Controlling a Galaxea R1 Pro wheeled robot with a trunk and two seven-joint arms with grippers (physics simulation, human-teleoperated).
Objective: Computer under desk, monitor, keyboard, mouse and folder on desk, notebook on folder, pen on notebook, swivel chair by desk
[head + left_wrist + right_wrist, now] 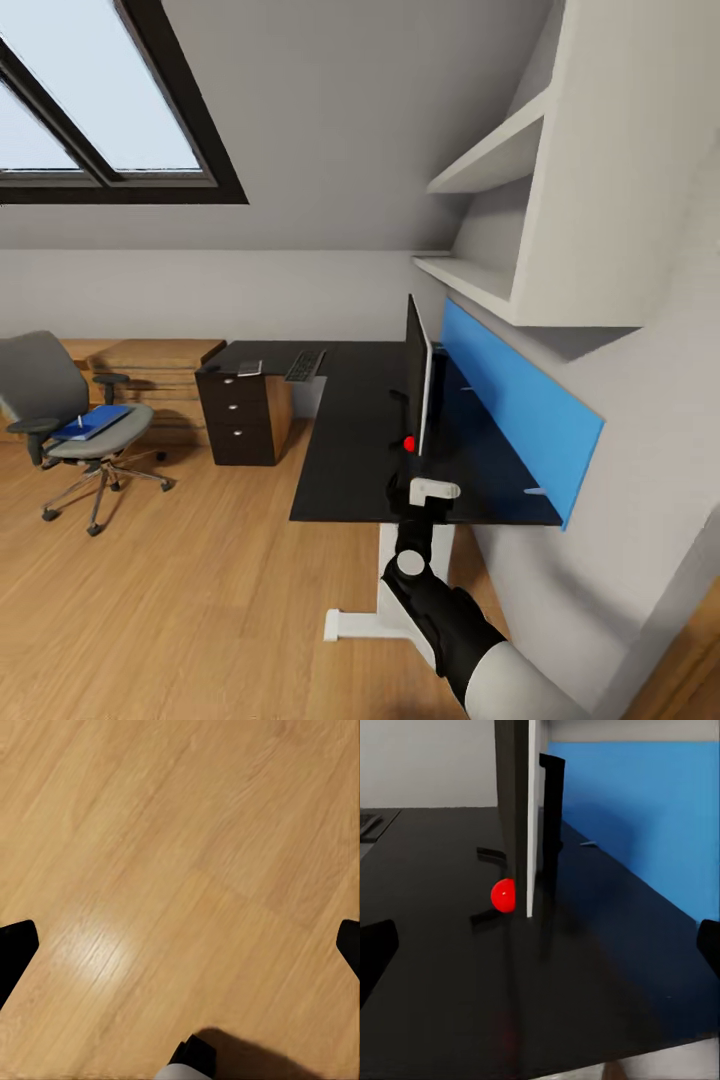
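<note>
The monitor (417,375) stands on the desk (345,440), right of the middle of the head view, seen from its thin edge. The right gripper (540,945) is low in that view, close to the near edge of the desk and pointing at the monitor. Its fingers (375,952) are spread wide apart with nothing between them. A small red ball (409,443) sits right beside the bottom edge of the screen.

If the arm pushes on, it could bump the thin screen and tip it over, because it stands on a small stand. It could also knock the red ball away, or scrape the desk edge.

The keyboard (305,365) lies far back on the desk, near the middle of the frame, with a small flat grey thing (250,368) beside it. The swivel chair (70,420) is at the left edge, well apart from the desk, and the blue folder (92,423) is on its seat. A blue panel (520,405) runs along the wall behind the monitor, so there is little room there. White shelves (500,160) hang above. The left gripper (180,945) points at the wood floor (180,832), fingers wide apart, holding nothing
</note>
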